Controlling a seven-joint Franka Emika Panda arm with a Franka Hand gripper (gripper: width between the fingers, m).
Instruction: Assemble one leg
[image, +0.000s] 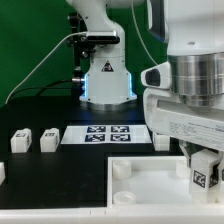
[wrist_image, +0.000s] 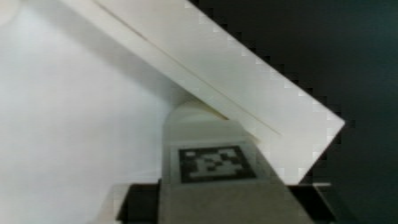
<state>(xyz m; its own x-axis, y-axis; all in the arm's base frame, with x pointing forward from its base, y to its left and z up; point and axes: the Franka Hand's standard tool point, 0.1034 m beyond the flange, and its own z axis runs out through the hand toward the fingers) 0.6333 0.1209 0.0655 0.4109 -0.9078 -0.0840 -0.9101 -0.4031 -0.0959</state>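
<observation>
My gripper (image: 203, 172) is at the exterior view's right and is shut on the leg (image: 201, 177), a small white post whose black-and-white tag faces the camera. The leg stands in the near right corner of the large white square panel (image: 150, 190). In the wrist view the leg (wrist_image: 214, 150) shows its tag between my dark fingers (wrist_image: 143, 200), with the panel (wrist_image: 71, 110) and its slanted edge behind it.
Two more loose legs (image: 20, 141) (image: 48, 139) stand at the left and another (image: 162, 140) beside the marker board (image: 105, 134). Round sockets (image: 122, 168) show on the panel's left side. The robot base (image: 107, 75) stands at the back.
</observation>
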